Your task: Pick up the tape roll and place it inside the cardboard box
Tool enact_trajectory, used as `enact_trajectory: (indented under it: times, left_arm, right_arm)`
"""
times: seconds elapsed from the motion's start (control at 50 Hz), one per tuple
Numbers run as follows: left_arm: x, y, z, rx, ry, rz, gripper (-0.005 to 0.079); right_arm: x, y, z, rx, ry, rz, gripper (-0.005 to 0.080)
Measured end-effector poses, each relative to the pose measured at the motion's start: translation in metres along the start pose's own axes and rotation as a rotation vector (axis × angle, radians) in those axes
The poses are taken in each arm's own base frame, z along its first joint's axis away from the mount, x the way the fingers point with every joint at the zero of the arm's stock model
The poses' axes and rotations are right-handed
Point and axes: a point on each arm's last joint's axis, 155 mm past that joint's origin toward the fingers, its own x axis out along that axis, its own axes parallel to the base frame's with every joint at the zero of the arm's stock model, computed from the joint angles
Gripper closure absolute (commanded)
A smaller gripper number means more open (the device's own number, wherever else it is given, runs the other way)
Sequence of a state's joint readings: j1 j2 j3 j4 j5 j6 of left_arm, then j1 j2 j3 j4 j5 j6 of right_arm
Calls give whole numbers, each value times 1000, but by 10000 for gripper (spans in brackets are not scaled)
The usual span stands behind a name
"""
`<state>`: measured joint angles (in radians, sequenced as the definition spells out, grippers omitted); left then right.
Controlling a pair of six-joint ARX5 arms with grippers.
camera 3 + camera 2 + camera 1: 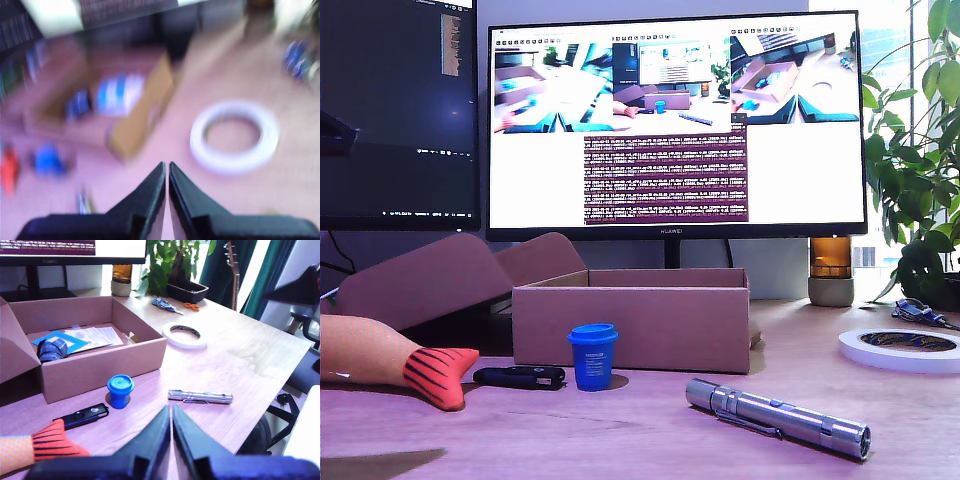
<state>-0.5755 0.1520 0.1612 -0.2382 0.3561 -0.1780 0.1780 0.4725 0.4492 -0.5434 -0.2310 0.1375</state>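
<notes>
Second wrist view is heavily motion-blurred; the others are sharp, with window glare at two o'clock and a pink cast.

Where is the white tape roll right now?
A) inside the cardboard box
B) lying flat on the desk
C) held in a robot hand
B: the tape roll lies flat on the bare desk, outside the cardboard box, with no hand touching it.

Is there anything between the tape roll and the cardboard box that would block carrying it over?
Nothing visible does. The tape roll lies flat on bare desk, apart from the cardboard box, whose top is open. The flashlight and blue cup sit in front of the box, off that line.
</notes>
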Motion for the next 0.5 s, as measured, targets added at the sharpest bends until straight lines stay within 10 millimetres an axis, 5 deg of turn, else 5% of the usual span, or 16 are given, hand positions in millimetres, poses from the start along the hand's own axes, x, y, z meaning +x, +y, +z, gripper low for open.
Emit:
enact_trajectory:
  times: [0.18,0.28,0.38,0.5]
  left_arm:
    - [0,0,-1,0,1,0,766]
    - [0,0,-1,0,1,0,766]
    - [0,0,-1,0,1,0,766]
    - [0,0,-1,5,2,0,766]
  right_arm:
    - [15,3,-15,-116,258,23,654]
    - [20,0,-21,-157,403,29,506]
    - [25,-1,-17,-172,511,35,395]
    - [35,-3,-7,-214,594,40,362]
